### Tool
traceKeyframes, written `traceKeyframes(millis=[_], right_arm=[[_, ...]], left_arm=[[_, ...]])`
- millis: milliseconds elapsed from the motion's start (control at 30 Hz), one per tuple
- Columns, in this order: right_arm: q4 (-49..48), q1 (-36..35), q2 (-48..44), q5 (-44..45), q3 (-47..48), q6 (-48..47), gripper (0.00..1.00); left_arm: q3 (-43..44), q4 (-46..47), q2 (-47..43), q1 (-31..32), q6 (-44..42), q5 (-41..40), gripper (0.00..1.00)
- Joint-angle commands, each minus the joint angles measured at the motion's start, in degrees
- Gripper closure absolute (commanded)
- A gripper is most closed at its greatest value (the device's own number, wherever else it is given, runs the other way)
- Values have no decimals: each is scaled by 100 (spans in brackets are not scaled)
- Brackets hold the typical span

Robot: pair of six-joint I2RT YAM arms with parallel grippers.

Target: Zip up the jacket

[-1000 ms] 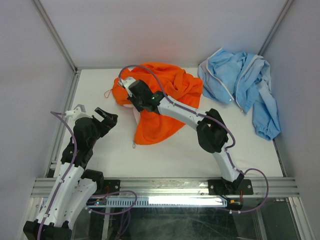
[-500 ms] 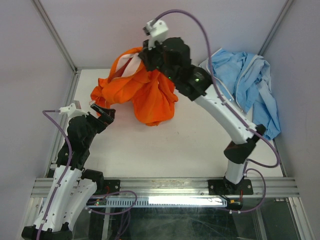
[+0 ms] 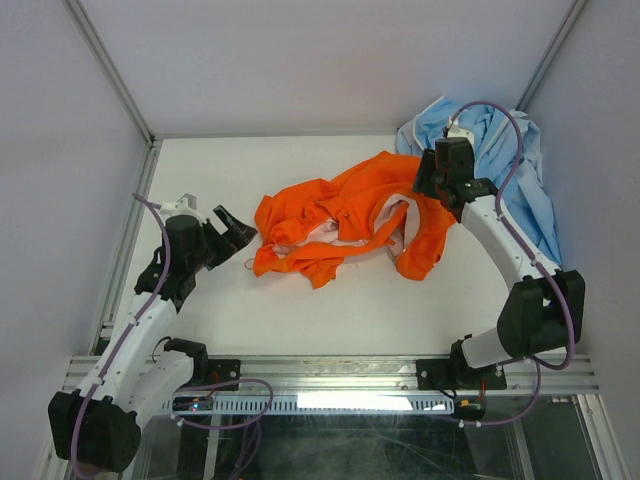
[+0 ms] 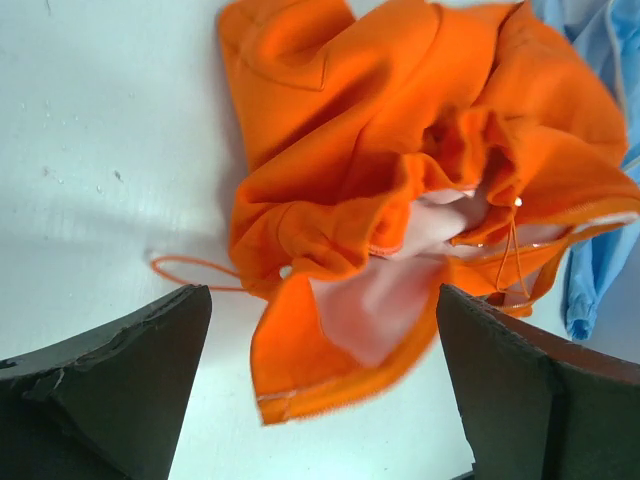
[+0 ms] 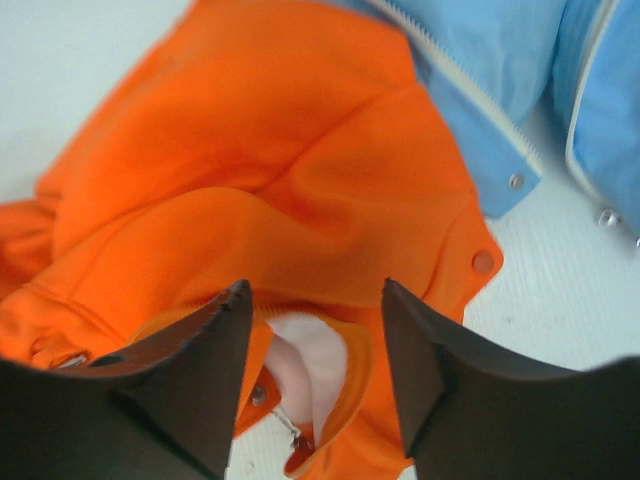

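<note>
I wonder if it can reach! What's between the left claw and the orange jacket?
Just bare white table and a thin orange cord trailing from the jacket toward the left gripper, clearest in the left wrist view.

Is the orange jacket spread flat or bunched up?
Bunched up. The jacket lies crumpled in overlapping folds on the table, with its pale lining exposed in the middle.

Bare table near and left of the jacket; blue garment crowding its right edge.

Bright, even light — soft shadows, wrist views blurred
</note>
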State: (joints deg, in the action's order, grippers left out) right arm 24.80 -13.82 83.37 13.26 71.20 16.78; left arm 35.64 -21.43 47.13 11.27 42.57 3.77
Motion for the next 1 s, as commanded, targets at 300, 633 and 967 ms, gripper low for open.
traceKeyframes(millis=[300,633,967], right_arm=[[146,-934,-2148,-1132,-1439,-364,20],[-488,-2319,-2091,-867,-2232,-279,17],[-903,-2622,-2174,-309,-2814,113,16]], left_arm=[[-139,623,751,1169,328,40,1],[350,570,1272,1230,-306,-527,5],[2643,-388,3509,2072,-1546,-1382,14]])
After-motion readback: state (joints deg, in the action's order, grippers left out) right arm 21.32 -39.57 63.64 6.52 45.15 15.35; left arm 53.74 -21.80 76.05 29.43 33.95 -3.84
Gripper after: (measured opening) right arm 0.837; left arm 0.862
